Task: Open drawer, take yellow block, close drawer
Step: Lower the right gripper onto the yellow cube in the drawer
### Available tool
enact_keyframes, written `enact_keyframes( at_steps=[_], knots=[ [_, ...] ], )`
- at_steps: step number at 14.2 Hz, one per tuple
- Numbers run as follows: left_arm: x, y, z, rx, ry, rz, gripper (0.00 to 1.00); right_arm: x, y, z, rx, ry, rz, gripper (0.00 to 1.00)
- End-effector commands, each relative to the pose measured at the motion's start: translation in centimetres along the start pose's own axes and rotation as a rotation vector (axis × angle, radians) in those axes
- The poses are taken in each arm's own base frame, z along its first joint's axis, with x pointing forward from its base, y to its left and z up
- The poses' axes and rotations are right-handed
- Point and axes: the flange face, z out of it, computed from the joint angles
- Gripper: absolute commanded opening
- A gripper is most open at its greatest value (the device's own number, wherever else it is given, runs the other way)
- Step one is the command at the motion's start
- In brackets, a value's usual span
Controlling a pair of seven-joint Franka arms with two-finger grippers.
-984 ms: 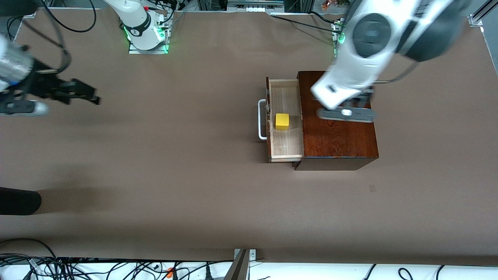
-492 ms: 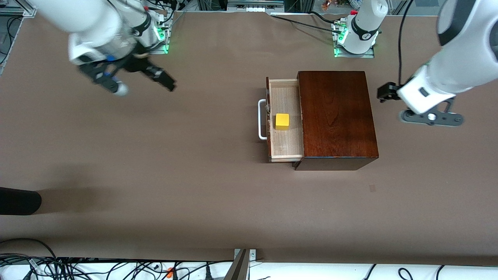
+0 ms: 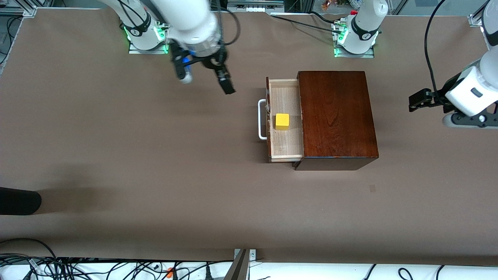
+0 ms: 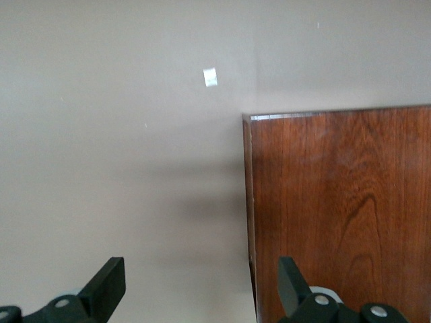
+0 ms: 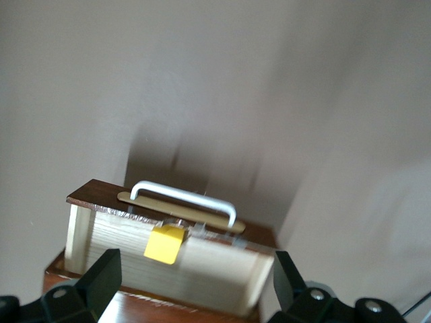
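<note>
The reddish-brown wooden box (image 3: 334, 116) stands on the table with its drawer (image 3: 286, 97) pulled open, white handle (image 3: 261, 118) toward the right arm's end. The yellow block (image 3: 282, 121) lies in the drawer. My right gripper (image 3: 202, 76) is open and empty in the air over bare table, off the drawer's handle side. Its wrist view shows the drawer (image 5: 209, 272), handle (image 5: 185, 196) and block (image 5: 166, 243) between the open right gripper (image 5: 195, 266). My left gripper (image 3: 416, 102) is open and empty over bare table beside the box.
A small tape mark (image 3: 372, 188) is on the table nearer the front camera than the box; it also shows in the left wrist view (image 4: 210, 77). A dark object (image 3: 17, 200) juts in at the right arm's end. Cables (image 3: 78, 268) run along the front edge.
My right arm has swung from the right arm's end of the table toward the drawer. My left arm has moved off the box top toward the left arm's end. Drawer and block have not moved.
</note>
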Motion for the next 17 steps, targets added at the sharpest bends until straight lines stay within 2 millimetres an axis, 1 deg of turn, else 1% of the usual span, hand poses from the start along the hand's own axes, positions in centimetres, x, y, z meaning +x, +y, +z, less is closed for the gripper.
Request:
enact_keyframes(
  at_steps=[1,2,4,5,6,8,9,10,12,15,17],
  knots=[
    [-4.9,0.5,-0.9,-0.024,0.068,0.018,1.00,-5.0,-1.8,2.2,0.024,-0.017,0.221,1.00],
    [-5.0,0.5,-0.7,-0.017,0.051,0.022,1.00,-6.9,-2.0,3.5,0.033,-0.018,0.263,1.00],
    [-4.8,0.9,-0.5,-0.010,0.033,0.022,1.00,-9.6,-2.4,6.5,0.045,-0.016,0.318,1.00],
    [-4.7,1.1,-0.8,-0.010,0.039,0.027,1.00,-10.7,-2.4,8.2,0.062,-0.016,0.332,1.00],
    [-4.7,1.3,-1.6,-0.009,0.049,0.032,1.00,-11.4,-2.4,9.7,0.076,-0.022,0.340,1.00],
    [-4.7,1.4,-1.8,-0.010,0.050,0.045,1.00,-11.6,-3.0,12.5,0.086,-0.029,0.345,1.00],
    [-4.6,1.2,-1.6,-0.011,0.047,0.040,1.00,-11.3,-3.6,13.9,0.095,-0.030,0.351,1.00],
    [-4.4,1.0,-1.4,-0.011,0.042,0.034,1.00,-11.3,-3.7,15.5,0.099,-0.028,0.350,1.00],
    [-4.4,1.2,-1.5,-0.010,0.045,0.039,1.00,-11.3,-3.9,18.0,0.104,-0.012,0.343,1.00],
    [-4.5,1.5,-1.6,-0.009,0.041,0.046,1.00,-10.8,-4.0,21.5,0.100,0.013,0.332,1.00],
    [-4.1,1.5,-1.9,-0.010,0.047,0.046,1.00,-10.8,-4.0,23.0,0.096,0.014,0.330,1.00]
  ],
)
